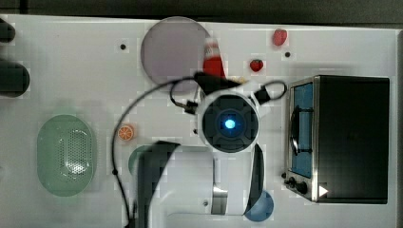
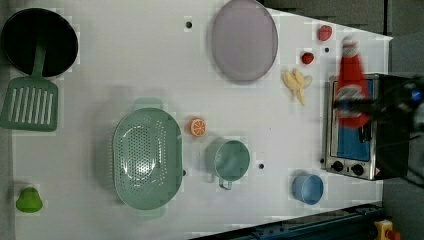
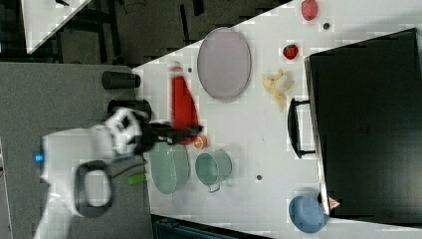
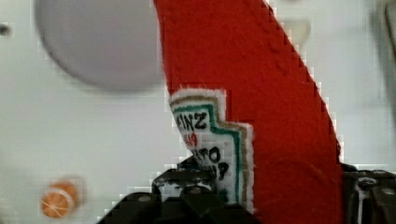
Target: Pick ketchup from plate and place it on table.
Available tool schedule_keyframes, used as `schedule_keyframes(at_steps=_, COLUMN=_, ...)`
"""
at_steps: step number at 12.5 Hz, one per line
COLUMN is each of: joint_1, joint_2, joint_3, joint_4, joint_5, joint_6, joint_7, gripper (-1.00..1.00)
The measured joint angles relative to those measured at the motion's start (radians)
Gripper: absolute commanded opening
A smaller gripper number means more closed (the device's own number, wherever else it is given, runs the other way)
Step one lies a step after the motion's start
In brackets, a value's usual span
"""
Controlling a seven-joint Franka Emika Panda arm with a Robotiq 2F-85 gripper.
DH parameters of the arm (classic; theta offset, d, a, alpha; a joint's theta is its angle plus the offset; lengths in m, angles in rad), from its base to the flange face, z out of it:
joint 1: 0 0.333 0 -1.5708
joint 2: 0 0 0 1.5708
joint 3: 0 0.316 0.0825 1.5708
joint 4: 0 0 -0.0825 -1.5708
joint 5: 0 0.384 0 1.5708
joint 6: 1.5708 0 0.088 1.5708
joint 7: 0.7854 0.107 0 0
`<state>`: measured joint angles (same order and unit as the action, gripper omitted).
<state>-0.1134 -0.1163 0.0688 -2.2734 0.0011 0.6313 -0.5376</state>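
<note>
ketchup [image 3: 182, 107] in tool [image 3: 174, 133], banana [image 3: 277, 85] & strawberry [image 3: 290, 51] nr plate [image 3: 224, 62]

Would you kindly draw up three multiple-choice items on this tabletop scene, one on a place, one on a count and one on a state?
1. Where is the ketchup?
A. lying on the plate
B. held up in the gripper
C. inside the green basket

2. How many strawberries lie on the table?
A. two
B. four
C. none

3. What state is the plate in?
A. stacked with fruit
B. bare
C. upside down on the basket

Answers:
1 B: the gripper is closed on the bottle's lower end in the right view, and the bottle is off the plate.
2 A: one strawberry near the table's edge, another strawberry nearer the oven, in the top view.
3 B: nothing rests on its lilac face in the left view.
</note>
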Motion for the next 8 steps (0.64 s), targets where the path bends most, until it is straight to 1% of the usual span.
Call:
schedule_keyframes(at_steps=2, joint_1=-0.004, joint_2=0.045, joint_3=-0.015, joint_4=-0.119, joint_5=0.000, joint_6=0.082, joint_7=0.025, gripper=0.30)
schedule_keyframes(at_steps=4, joint_1=-0.008, joint_2=0.137, joint_3=-0.013, joint_4=-0.178, joint_5=-0.003, joint_6=0.164, joint_7=0.042, gripper=0.30)
schedule_keyframes(at_steps=8, joint_1=-0.004, joint_2=0.299, joint_3=-0.007, joint_4=-0.182, joint_5=-0.010, joint_6=0.334, joint_7=0.074, gripper=0.30)
